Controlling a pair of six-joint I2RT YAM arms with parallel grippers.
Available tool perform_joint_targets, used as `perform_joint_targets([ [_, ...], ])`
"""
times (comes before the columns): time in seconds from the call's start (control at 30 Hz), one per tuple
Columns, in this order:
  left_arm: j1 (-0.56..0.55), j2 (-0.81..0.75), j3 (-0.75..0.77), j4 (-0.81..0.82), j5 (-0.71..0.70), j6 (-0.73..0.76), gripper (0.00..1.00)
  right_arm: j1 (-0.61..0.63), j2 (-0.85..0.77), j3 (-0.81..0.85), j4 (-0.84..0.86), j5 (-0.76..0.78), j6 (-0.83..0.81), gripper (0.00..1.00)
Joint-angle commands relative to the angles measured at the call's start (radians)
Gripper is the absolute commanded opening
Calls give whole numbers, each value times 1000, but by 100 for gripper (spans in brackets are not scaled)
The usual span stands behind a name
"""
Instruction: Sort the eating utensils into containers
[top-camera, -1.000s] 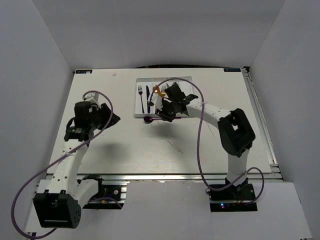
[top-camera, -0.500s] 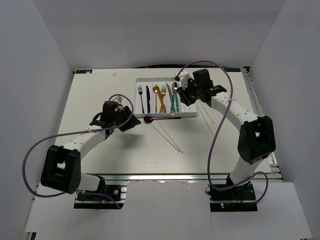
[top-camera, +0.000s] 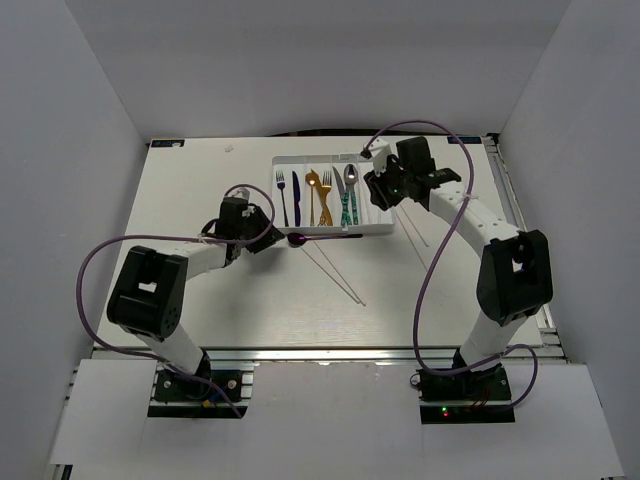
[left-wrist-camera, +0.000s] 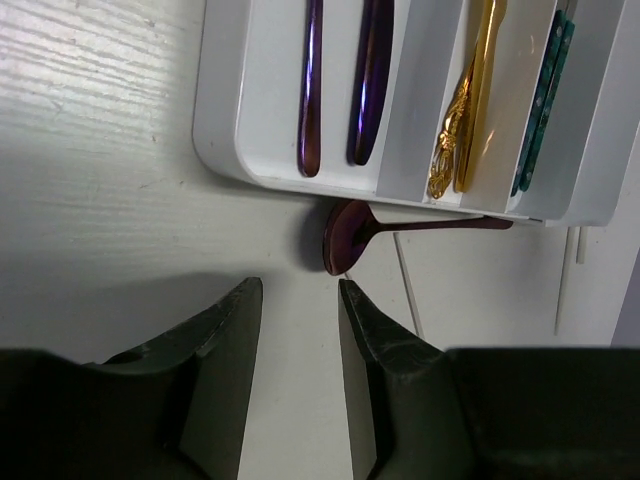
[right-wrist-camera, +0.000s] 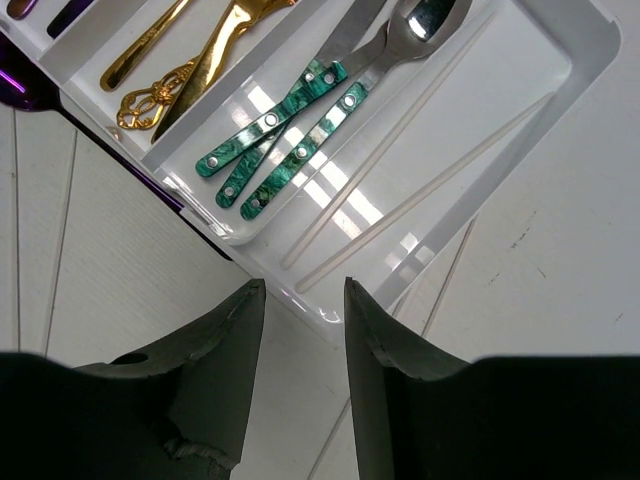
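The white tray (top-camera: 382, 228) holds purple cutlery (top-camera: 289, 195), gold cutlery (top-camera: 319, 195), teal-handled pieces (top-camera: 349, 200) and, in its right compartment, two white chopsticks (right-wrist-camera: 400, 140). A purple spoon (top-camera: 298, 239) lies on the table against the tray's near edge; in the left wrist view its bowl (left-wrist-camera: 345, 236) is just ahead of the fingertips. My left gripper (top-camera: 270, 240) is open and empty, low over the table (left-wrist-camera: 300, 292). My right gripper (top-camera: 383, 197) is open and empty above the tray's near right corner (right-wrist-camera: 300, 290). Loose chopsticks (top-camera: 340, 272) lie on the table.
More white chopsticks (top-camera: 415, 235) lie on the table right of the tray, also seen in the right wrist view (right-wrist-camera: 445, 275). The purple cables loop above both arms. White walls enclose the table on three sides.
My left arm has reached further right, bringing its gripper close to the purple spoon. My right gripper has shifted slightly right and back, over the tray's right end.
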Motion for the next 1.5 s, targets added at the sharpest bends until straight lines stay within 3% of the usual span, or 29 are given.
perform_joint_targets([
  [0.0,-6,13,23,101,17,-25,47,-18,13,41,-15,-12,8,44],
  [0.77,-55,163,88,136,14,-31,37,-74,57,86,-63,-30,-16,43],
  [0.87,-58,177,103,135,-5,-15,31,-75,57,87,-66,-34,-16,43],
  [0.93,-62,186,117,129,-35,14,18,-77,56,86,-66,-34,-16,42],
  [1.17,-65,171,124,126,-51,51,0,-75,37,67,-63,-43,-20,41],
  [1.37,-65,50,95,126,-26,145,0,-75,18,64,-61,-81,-23,42],
  [1.47,-67,-49,80,132,7,241,0,-69,1,81,-78,-151,-26,47],
])
